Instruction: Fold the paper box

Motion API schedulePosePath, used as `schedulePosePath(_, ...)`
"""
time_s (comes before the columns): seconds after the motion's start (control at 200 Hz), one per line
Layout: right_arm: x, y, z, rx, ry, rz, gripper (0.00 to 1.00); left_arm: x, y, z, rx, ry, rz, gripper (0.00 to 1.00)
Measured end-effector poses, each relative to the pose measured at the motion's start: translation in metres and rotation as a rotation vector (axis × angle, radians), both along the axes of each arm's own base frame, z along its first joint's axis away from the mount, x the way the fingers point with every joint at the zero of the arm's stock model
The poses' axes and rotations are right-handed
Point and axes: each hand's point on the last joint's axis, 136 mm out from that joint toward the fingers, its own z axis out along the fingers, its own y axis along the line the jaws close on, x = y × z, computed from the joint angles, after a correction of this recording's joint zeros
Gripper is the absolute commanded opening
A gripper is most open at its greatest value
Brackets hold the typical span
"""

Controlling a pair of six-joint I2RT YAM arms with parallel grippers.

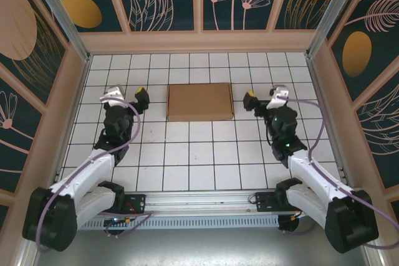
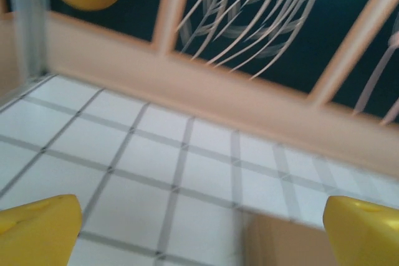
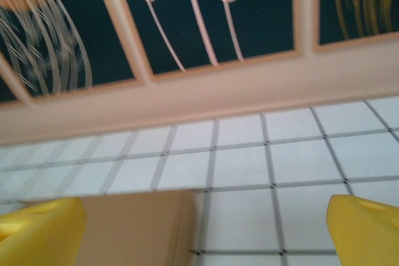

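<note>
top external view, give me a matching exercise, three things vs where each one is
Things:
1. paper box
2. left end effector
3. right end effector

Places:
A. open, to the right of the box, apart from it
B. brown, lying on the table between the two arms
C. open, to the left of the box, apart from it

Pairs: 1-B, 2-C, 3-A

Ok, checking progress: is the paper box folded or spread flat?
Folded: the paper box is a compact closed rectangle, no flaps sticking out.
</note>
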Motion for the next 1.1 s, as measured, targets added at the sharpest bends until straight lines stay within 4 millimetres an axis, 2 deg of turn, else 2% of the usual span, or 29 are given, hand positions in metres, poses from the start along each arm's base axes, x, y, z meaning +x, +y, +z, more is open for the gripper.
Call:
schedulePosePath(0.09, -0.004, -0.015, -0.049, -0.107, 0.052, -0.046, 0.99, 0.001, 0.028, -0.053, 0.104, 0.134, 0.061, 0.99)
schedulePosePath(0.15, -0.005, -0.024, -0.070, -0.181, 0.078, -0.074, 0.99, 0.005, 0.034, -0.071, 0.152, 0.187, 0.071, 0.99)
schedulePosePath(0.215, -0.002, -0.034, -0.079, -0.238, 0.082, -0.117, 0.99, 0.009, 0.036, -0.077, 0.184, 0.200, 0.071, 0.99)
schedulePosePath(0.3, 0.005, -0.054, -0.077, -0.240, 0.055, -0.195, 0.99, 0.015, 0.042, -0.075, 0.196, 0.175, 0.084, 0.99)
schedulePosePath(0.365, 0.007, -0.078, -0.078, -0.203, 0.032, -0.268, 0.99, 0.017, 0.056, -0.069, 0.192, 0.130, 0.124, 0.99)
schedulePosePath(0.415, 0.006, -0.096, -0.086, -0.190, 0.038, -0.319, 0.99, 0.014, 0.068, -0.071, 0.189, 0.105, 0.156, 0.99)
schedulePosePath(0.51, 0.004, -0.112, -0.099, -0.154, 0.042, -0.325, 0.99, 0.007, 0.082, -0.082, 0.199, 0.099, 0.172, 0.99)
schedulePosePath(0.586, 0.006, -0.115, -0.109, -0.128, 0.039, -0.315, 0.99, 0.009, 0.080, -0.091, 0.204, 0.081, 0.143, 0.99)
schedulePosePath(0.671, 0.008, -0.109, -0.122, -0.118, 0.081, -0.268, 0.99, 0.012, 0.069, -0.106, 0.220, 0.111, 0.075, 0.99)
schedulePosePath(0.781, 0.033, -0.103, -0.102, -0.095, 0.034, -0.215, 0.99, 0.017, 0.062, -0.100, 0.221, 0.083, 0.033, 0.99)
schedulePosePath(0.856, 0.042, -0.103, -0.090, -0.085, 0.001, -0.201, 0.99, 0.021, 0.060, -0.094, 0.222, 0.059, 0.021, 0.99)
schedulePosePath(1.101, 0.042, -0.098, -0.095, -0.081, 0.020, -0.171, 0.99, 0.022, 0.057, -0.089, 0.223, 0.040, 0.009, 0.99)
